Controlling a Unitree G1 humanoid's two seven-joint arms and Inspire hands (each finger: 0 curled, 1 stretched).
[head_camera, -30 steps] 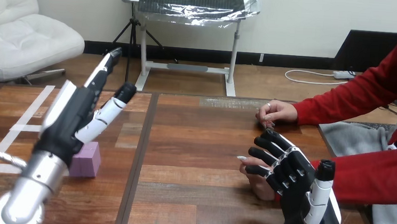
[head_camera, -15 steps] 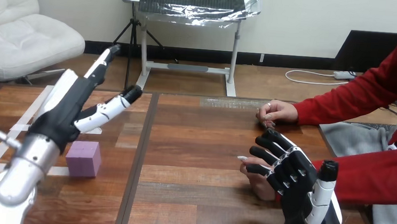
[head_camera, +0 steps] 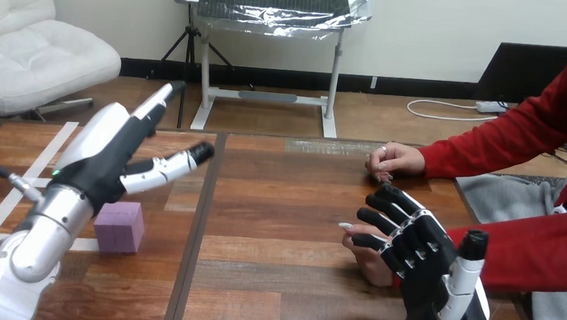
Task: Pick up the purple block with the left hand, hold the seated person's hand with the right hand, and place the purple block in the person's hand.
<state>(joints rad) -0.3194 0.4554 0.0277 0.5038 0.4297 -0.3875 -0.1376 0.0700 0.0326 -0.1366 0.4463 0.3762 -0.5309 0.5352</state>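
left hand [head_camera: 105, 157]: fingers [head_camera: 161, 98] straight and spread, holding nothing. purple block [head_camera: 118, 226] sits ungrasped on the worktop [head_camera: 277, 205], below and behind them. right hand [head_camera: 428, 278]: fingers [head_camera: 395, 208] curl over the person's nearer hand [head_camera: 366, 262], hovering without holding it.

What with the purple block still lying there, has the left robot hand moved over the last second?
Yes. The left robot hand has pivoted to point farther right and lower, uncovering the purple block, which stays put.

Purple block [head_camera: 118, 226], flat on the left side of the wooden table [head_camera: 283, 229]
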